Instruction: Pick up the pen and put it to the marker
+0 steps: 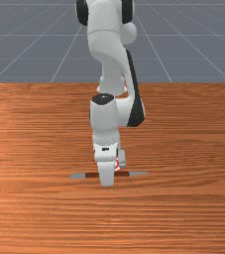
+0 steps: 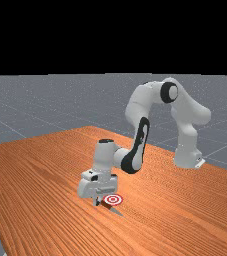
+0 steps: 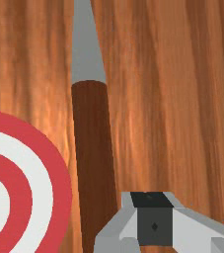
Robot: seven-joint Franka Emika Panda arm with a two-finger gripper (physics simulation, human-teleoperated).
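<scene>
Low over the table in the far view is my gripper (image 2: 96,201); in the wrist view the gripper (image 3: 154,220) is shut, its dark pads meeting with nothing between them. The pen (image 1: 121,173), brown with pale grey ends, lies flat across the front view, its middle hidden behind my hand. In the wrist view the brown part of the pen (image 3: 93,143) runs beside the pads, and one finger covers its edge. The red-and-white ring marker (image 3: 61,197) lies on the pen's other side from the pads. Part of the marker (image 1: 117,164) peeks out beside my hand.
The wooden table (image 1: 183,213) extends around the pen on all sides. My arm's base (image 2: 187,155) stands at the table's edge on the far view's right, and the arm reaches over the marker's surroundings.
</scene>
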